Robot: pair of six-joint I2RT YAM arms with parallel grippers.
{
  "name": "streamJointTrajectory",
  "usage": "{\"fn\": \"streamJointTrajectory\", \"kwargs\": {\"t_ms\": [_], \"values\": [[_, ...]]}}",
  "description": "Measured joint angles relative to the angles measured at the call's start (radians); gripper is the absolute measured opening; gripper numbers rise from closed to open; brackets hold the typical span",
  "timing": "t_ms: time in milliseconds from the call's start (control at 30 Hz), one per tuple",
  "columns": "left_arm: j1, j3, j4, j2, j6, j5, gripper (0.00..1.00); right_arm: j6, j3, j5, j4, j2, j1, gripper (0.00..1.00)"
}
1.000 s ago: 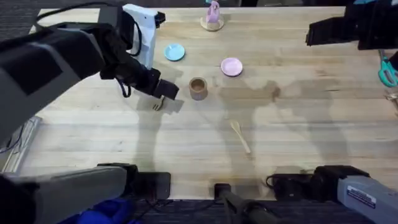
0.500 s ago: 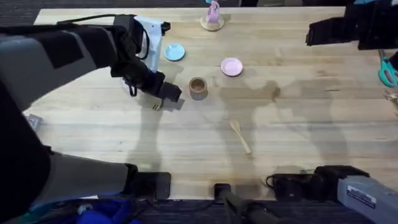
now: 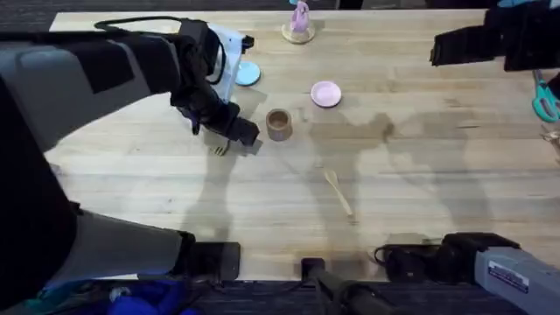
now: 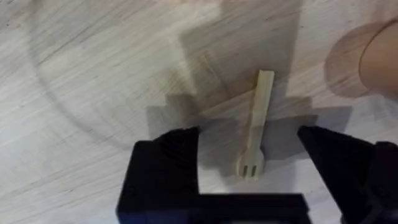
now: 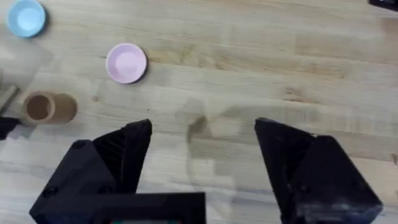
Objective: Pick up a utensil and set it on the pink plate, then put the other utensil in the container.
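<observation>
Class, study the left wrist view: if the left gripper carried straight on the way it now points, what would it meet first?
Most likely the wooden fork. It lies flat on the table between the open fingers of the left gripper, tines toward the gripper. How far above it the fingers are is unclear.
</observation>
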Motion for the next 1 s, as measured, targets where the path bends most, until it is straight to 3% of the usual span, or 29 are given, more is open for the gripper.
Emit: {"fn": "streamJointTrajectory", "kwargs": {"t_ms": [400,667,1000], "values": [[-0.013,0.002,0.015,0.003,-0.015,0.018,0.490,-0.003,0.000,0.000,0.000,0.000,0.000,0.996],[-0.014,0.004,0.018,0.005,-0.032,0.057,0.071,-0.003,0.000,0.000,0.000,0.000,0.000,0.996],[-0.014,0.012,0.010,0.008,-0.033,0.059,0.055,-0.003,0.000,0.000,0.000,0.000,0.000,0.996]]}}
